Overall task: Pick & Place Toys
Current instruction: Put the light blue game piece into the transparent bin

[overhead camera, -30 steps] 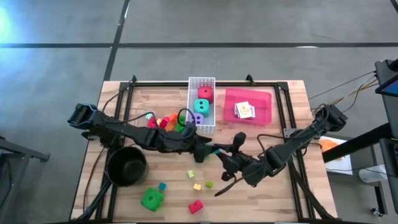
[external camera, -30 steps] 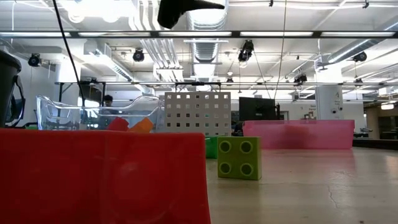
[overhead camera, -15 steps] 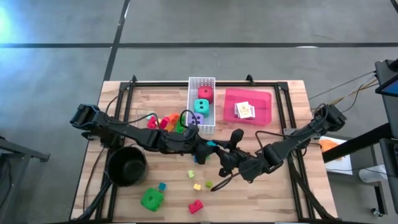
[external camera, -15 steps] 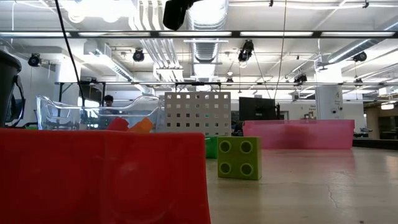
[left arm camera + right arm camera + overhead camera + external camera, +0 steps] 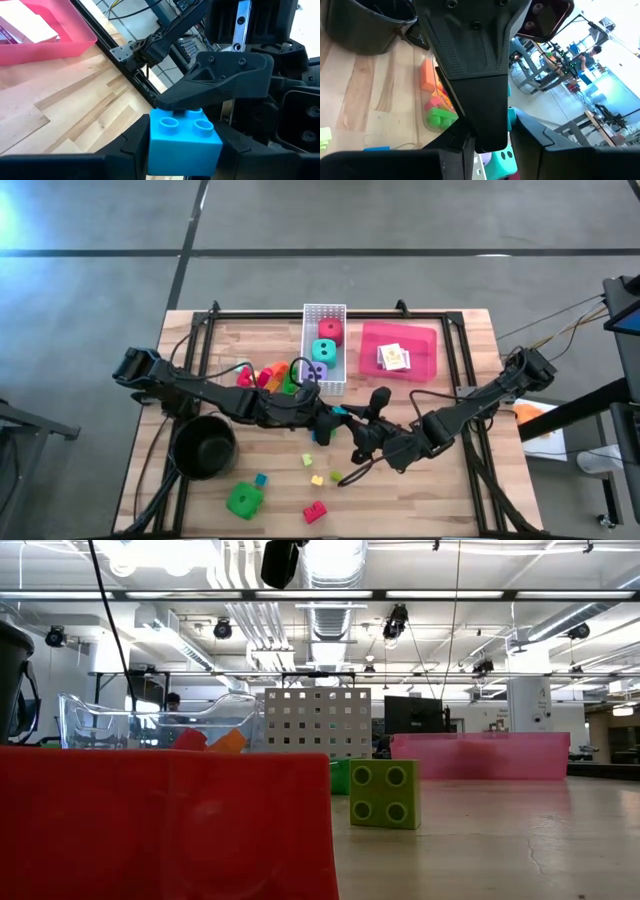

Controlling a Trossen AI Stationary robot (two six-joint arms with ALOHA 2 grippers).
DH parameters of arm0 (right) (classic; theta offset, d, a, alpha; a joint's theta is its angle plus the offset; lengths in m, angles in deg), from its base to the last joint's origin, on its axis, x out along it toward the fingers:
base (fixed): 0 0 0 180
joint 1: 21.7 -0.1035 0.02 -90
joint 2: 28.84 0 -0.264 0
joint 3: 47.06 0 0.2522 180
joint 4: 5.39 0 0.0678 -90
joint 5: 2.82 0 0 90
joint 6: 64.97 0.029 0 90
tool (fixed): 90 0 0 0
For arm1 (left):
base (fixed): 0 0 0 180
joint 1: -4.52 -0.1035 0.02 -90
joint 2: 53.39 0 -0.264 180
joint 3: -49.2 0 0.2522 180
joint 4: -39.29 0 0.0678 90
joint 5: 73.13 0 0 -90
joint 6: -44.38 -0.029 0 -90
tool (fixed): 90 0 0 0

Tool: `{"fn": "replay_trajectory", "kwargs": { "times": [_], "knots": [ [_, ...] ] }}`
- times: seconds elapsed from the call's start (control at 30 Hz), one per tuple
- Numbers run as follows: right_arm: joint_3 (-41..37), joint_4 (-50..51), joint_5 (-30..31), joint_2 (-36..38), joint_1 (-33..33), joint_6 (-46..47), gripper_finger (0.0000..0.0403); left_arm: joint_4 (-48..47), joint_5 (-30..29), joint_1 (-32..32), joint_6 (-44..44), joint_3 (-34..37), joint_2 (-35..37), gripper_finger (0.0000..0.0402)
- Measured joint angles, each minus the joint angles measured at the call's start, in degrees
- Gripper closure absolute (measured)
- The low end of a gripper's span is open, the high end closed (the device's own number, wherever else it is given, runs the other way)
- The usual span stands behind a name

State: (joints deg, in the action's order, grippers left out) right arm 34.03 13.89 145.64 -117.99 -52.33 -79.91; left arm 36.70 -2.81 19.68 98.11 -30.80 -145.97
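A blue brick (image 5: 182, 141) sits between the left hand's (image 5: 335, 418) fingers, which press its two sides, above the middle of the surface (image 5: 450, 490); the right hand's (image 5: 372, 412) dark fingers, narrowly parted, still grip it too, one on its studded top and the other under it. The two hands meet just in front of the white basket (image 5: 324, 312), which holds red (image 5: 330, 332), teal (image 5: 325, 352) and purple (image 5: 318, 371) dice. Beside it a pink tray (image 5: 422, 355) carries card packs (image 5: 394, 357). Nearer the front lie small loose bricks (image 5: 317, 479), a green die (image 5: 244, 500) and a red brick (image 5: 314, 512), with a black pot (image 5: 205, 447) to the left.
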Motion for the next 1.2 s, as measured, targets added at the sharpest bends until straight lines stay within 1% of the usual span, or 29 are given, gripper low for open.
{"fn": "replay_trajectory", "kwargs": {
  "times": [0.13,0.23,0.4,0.6,0.7,0.77,0.9,1.03,1.1,1.2],
  "knots": [
    [-0.03,0.04,0.01,0.0,0.0,0.53,0.031,-0.11,0.04,0.0,-0.79,0.0,0.0,0.026],
    [-0.07,0.28,-1.26,0.0,0.0,1.38,0.0287,-0.69,0.27,0.0,-1.0,0.0,0.0,0.026],
    [-0.07,-0.15,-4.83,0.04,-0.03,5.73,0.0204,-2.23,1.9,-0.24,-2.54,0.07,-0.04,0.026],
    [-0.07,-0.01,-5.16,0.04,0.0,10.94,0.0104,-9.13,2.1,-0.95,-4.72,0.07,1.57,0.0261],
    [-0.04,1.57,-5.14,0.04,0.0,13.0,0.0065,-13.2,1.49,-1.53,-5.74,0.07,3.43,0.0261],
    [-0.04,2.91,-5.1,0.04,0.0,16.0,0.0046,-16.47,0.43,-1.95,-5.9,0.07,4.83,0.0261],
    [-0.04,6.06,-4.94,0.04,0.0,22.89,0.0033,-26.33,-4.44,-2.99,-5.99,0.07,8.23,0.0261],
    [-0.17,11.19,-5.87,0.04,-0.23,35.6,0.0032,-40.2,-10.8,-5.26,-5.13,0.04,11.63,0.0261],
    [-0.21,14.32,-10.1,0.04,-0.25,42.54,0.0032,-46.74,-11.2,-7.3,-3.29,0.04,12.55,0.0261],
    [-0.49,18.36,-19.14,0.04,-0.26,50.29,0.0032,-55.72,-9.35,-11.38,-0.92,0.04,13.05,0.0261]
  ]
}}
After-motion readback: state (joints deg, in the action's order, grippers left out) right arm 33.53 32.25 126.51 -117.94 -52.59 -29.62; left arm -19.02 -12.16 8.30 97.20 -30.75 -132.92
